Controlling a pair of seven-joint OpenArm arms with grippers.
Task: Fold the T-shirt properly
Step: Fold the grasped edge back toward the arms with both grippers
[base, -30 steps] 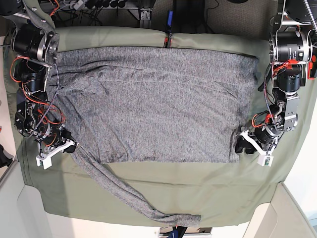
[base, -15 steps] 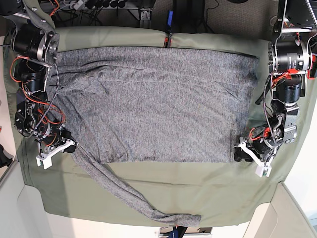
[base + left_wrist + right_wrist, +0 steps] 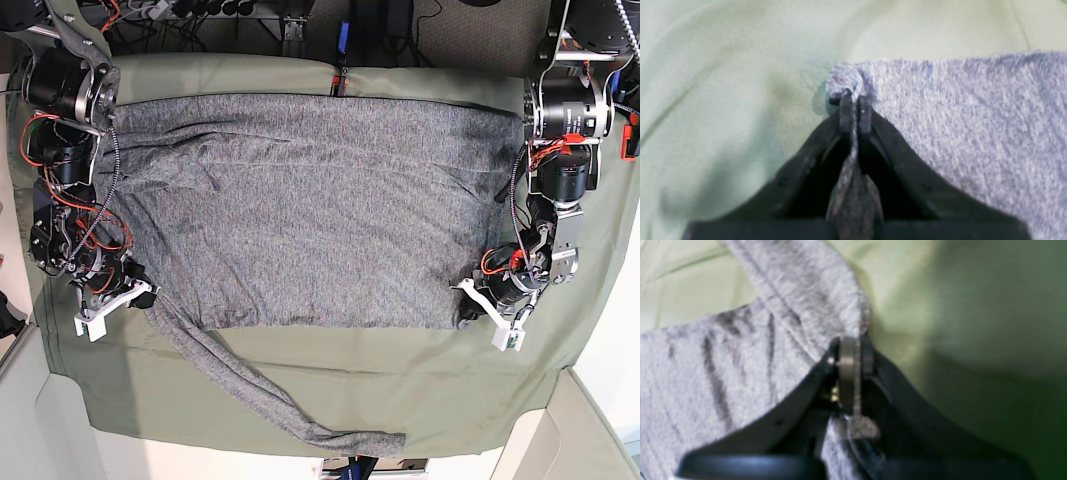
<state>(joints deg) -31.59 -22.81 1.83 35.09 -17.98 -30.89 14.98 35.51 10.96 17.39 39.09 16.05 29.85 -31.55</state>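
Note:
The heather-grey T-shirt (image 3: 310, 210) lies spread flat across the olive-green table cloth (image 3: 450, 390). One long sleeve (image 3: 260, 395) trails from its near left corner toward the front edge. My left gripper (image 3: 472, 316) sits at the shirt's near right corner. The left wrist view shows this gripper (image 3: 855, 100) shut, with the T-shirt (image 3: 973, 133) corner pinched between the tips. My right gripper (image 3: 140, 290) is at the near left corner, where the sleeve starts. In the right wrist view it (image 3: 853, 346) is shut on a fold of the T-shirt (image 3: 723, 373).
Cables and dark gear (image 3: 340, 40) line the table's back edge. Both arms' motor housings (image 3: 565, 110) (image 3: 60, 85) stand beside the shirt's far corners. Pale panels (image 3: 555, 430) flank the table's front corners. The sleeve end lies close to the front edge.
My left arm slid inward onto the shirt's near right corner and its jaws closed on the fabric. The right arm and the shirt's body stayed as they were.

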